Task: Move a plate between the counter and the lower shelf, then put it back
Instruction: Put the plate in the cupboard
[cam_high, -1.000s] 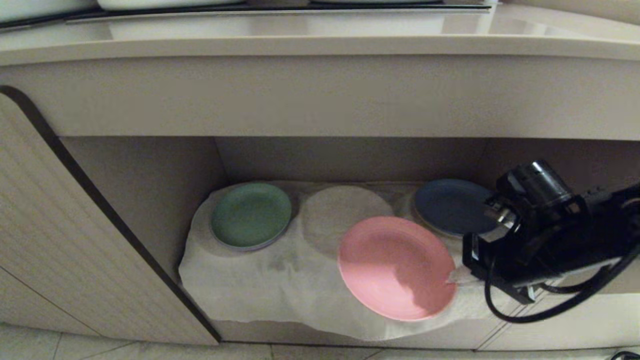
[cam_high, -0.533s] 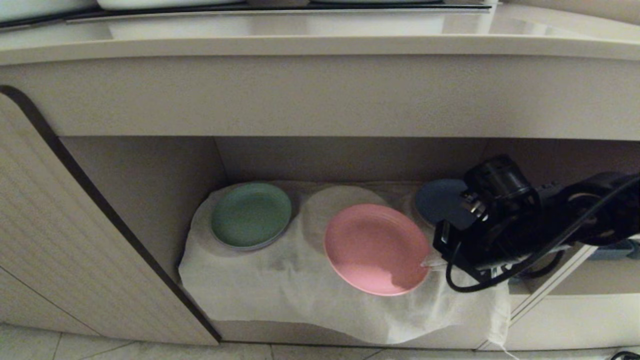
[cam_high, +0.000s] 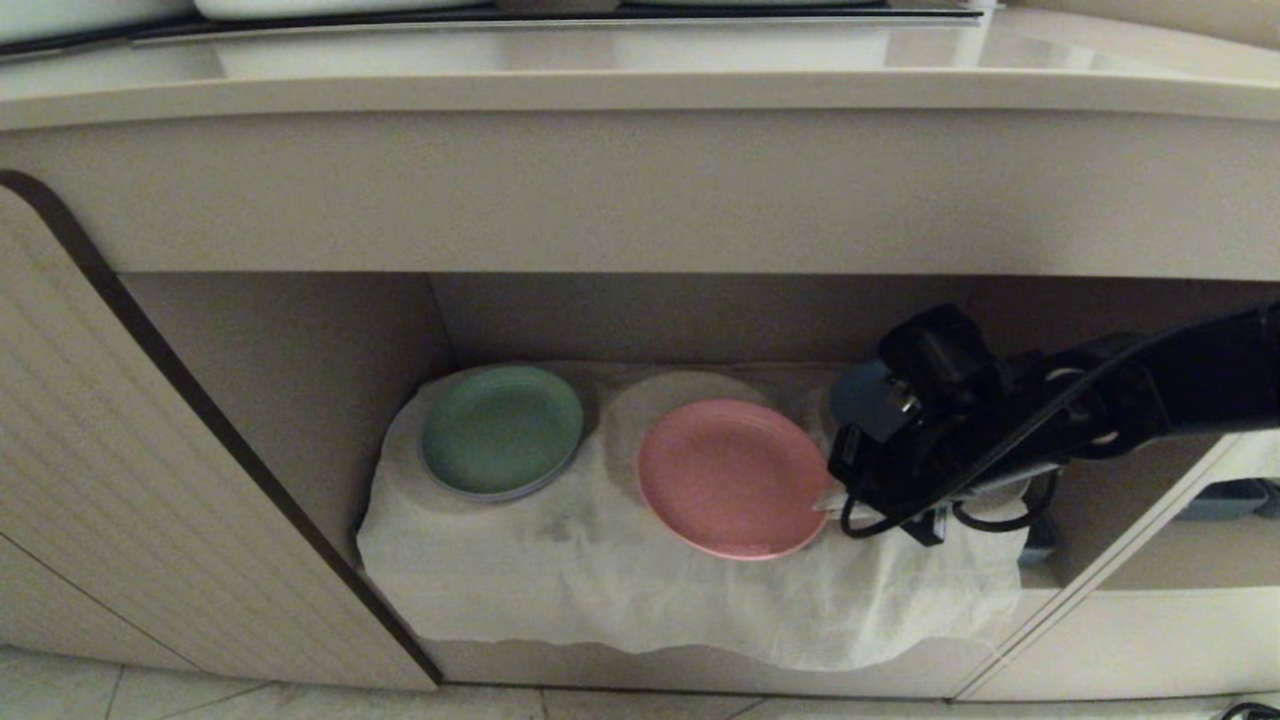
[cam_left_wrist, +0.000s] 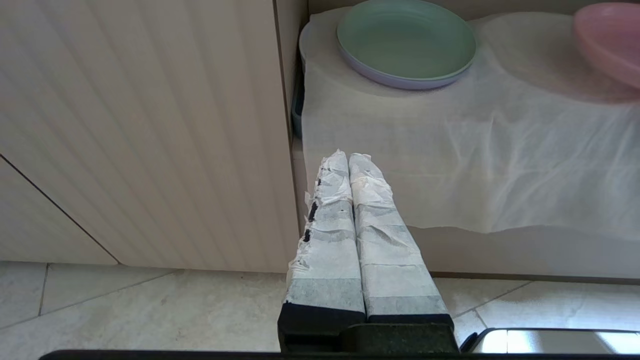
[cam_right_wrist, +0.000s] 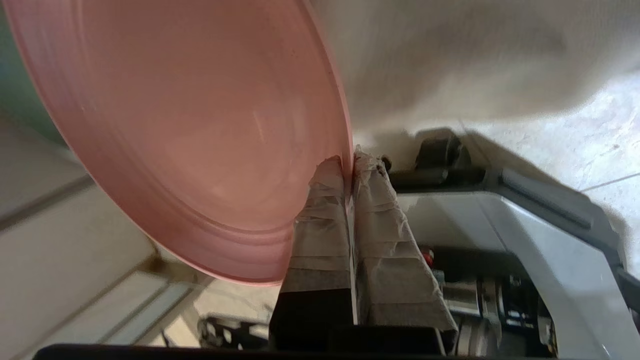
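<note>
Pink plate (cam_high: 733, 476) hangs above the cloth (cam_high: 600, 590) on the lower shelf (cam_high: 300, 340), its rim pinched in my right gripper (cam_high: 828, 503) jaws; my left gripper (cam_left_wrist: 347, 161) jaws are closed, empty.

- A home kitchen is suggested by a long, smooth beige surface (cam_high: 640, 90) with a black glass hob panel (cam_high: 560, 16).
- A beige cabinet niche (cam_high: 300, 340) holds coloured plates on an off-white gauzy cloth (cam_high: 560, 580).
- Pale tiled flooring (cam_left_wrist: 125, 310) is seen below ribbed cabinet doors (cam_left_wrist: 140, 125).
</note>
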